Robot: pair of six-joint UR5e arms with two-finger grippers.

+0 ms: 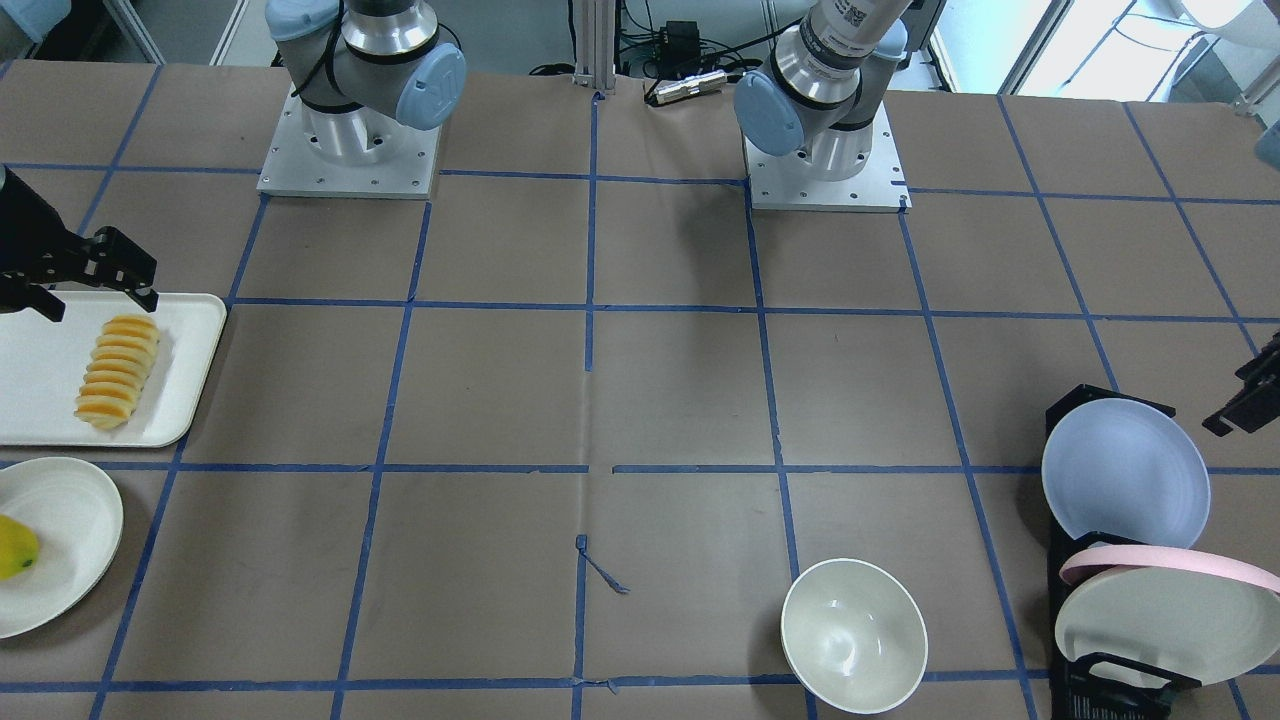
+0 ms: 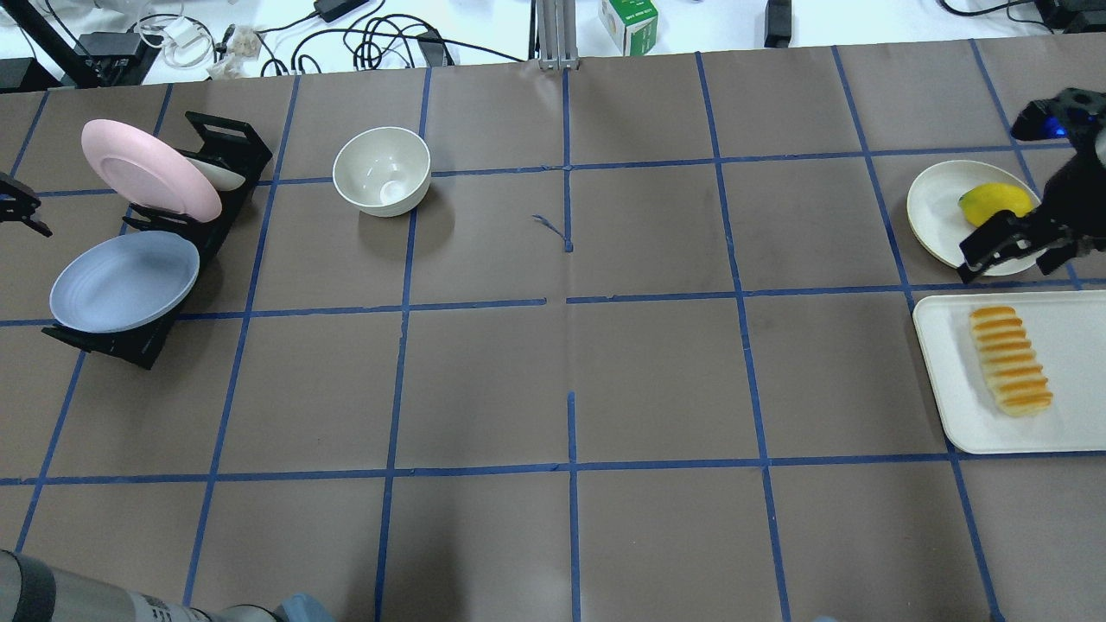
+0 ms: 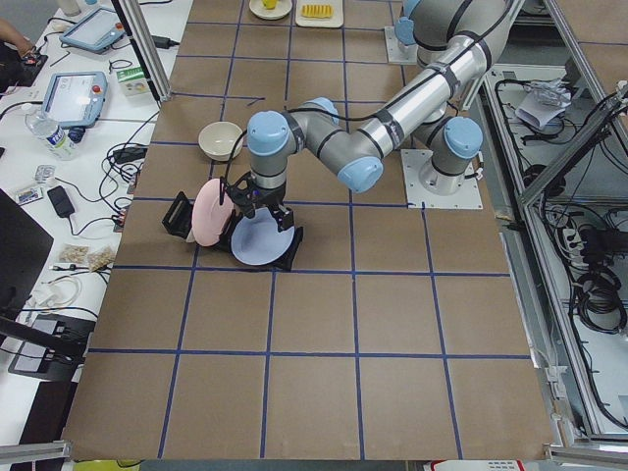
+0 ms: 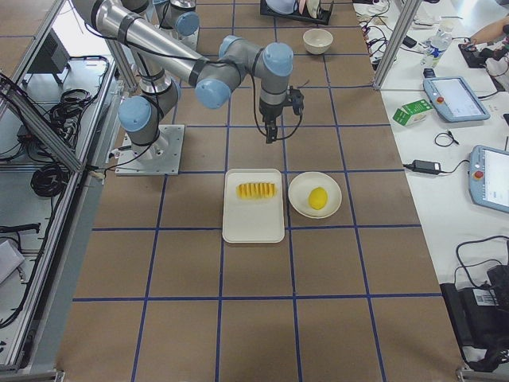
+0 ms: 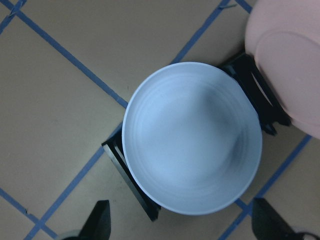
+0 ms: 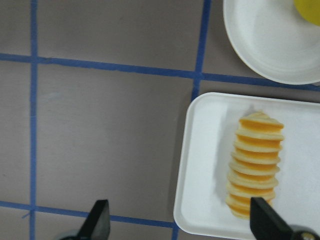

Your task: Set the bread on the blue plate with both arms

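Fingers (image 6: 98, 220) on the right gripper (image 2: 1007, 250) are spread wide and empty, hanging near the bread (image 2: 1011, 360). Same deal on the left gripper (image 5: 180, 202), wide apart over the blue plate (image 5: 192, 137). So nothing's done yet imo: bread's lying on the white tray (image 2: 950, 380) at one end, the blue plate's leaning in the black rack (image 2: 229, 147) at the other, and both need picking up. Count: one bread, one blue plate, one pink plate (image 2: 147, 168), two off-white plates (image 1: 60, 560), one bowl (image 2: 381, 170), one yellow fruit (image 2: 994, 205).

Overhead: bread (image 2: 1011, 360) on a tray (image 2: 946, 363) at the table's (image 2: 657, 380) three o'clock; fruit (image 2: 994, 200) on a plate (image 2: 933, 216) at the tray's twelve; bowl (image 2: 382, 171) at ten; plate rack (image 2: 130, 344) at nine.
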